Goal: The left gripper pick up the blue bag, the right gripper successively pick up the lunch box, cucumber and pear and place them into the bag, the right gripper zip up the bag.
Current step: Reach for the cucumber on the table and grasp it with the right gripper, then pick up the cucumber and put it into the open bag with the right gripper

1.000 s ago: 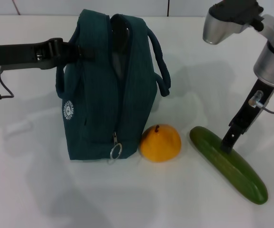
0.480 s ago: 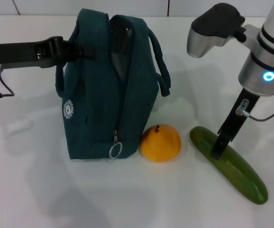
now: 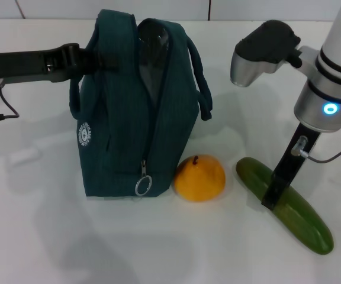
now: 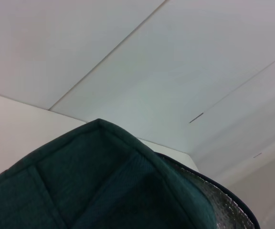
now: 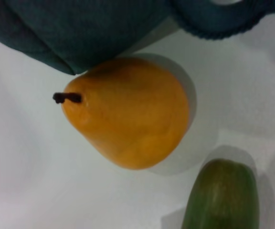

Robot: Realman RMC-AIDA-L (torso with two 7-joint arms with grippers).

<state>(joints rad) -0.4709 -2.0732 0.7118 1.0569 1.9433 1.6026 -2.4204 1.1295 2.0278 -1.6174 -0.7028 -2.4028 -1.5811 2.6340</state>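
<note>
Shiny lining showing inside blue bag (image 3: 129,136)

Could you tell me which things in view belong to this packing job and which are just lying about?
Job: blue bag, held near its top by the left tool; pear; cucumber, right tool down at it.

Lying about: nothing but the white table.

The head view looks down from above, while the left wrist view presses against the blue bag (image 3: 135,112) and the right wrist view hangs close above the pear (image 5: 128,112), both shared.
</note>
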